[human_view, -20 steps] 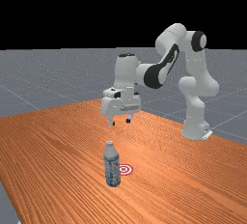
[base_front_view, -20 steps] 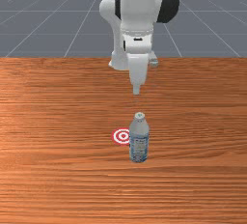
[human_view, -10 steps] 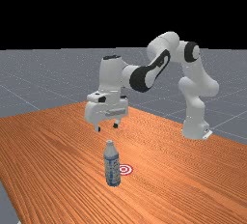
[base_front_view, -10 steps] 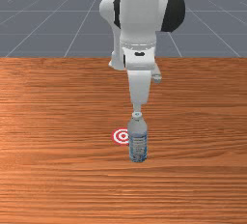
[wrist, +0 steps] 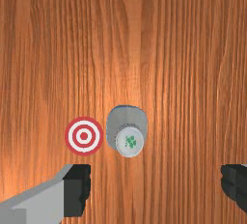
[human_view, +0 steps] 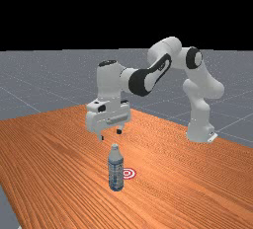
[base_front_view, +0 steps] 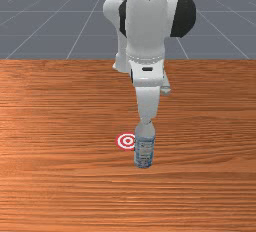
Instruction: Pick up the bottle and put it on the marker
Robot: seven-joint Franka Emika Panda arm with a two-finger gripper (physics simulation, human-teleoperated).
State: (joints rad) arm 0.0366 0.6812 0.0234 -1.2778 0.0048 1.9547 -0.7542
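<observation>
My gripper [human_view: 110,134] hangs just above and slightly to the far view's left of the bottle's cap, its fingers spread with nothing between them. The clear and blue bottle [human_view: 116,172] stands upright on the table. In the front view the hand's lower end overlaps the top of the bottle [base_front_view: 144,148]. The red and white ring marker [base_front_view: 127,141] lies flat beside the bottle, on the front view's left. In the wrist view the white cap [wrist: 130,142] and the marker [wrist: 84,136] appear ahead of the open gripper [wrist: 156,184].
The wooden table [human_view: 59,149] extends around the bottle and marker. The arm's base [human_view: 200,127] stands at the table's far side, on the far view's right.
My hand has come toward the far view's left and down, nearer the bottle's top. The bottle's cap has shifted a little toward the far view's right. The marker has stayed put.
</observation>
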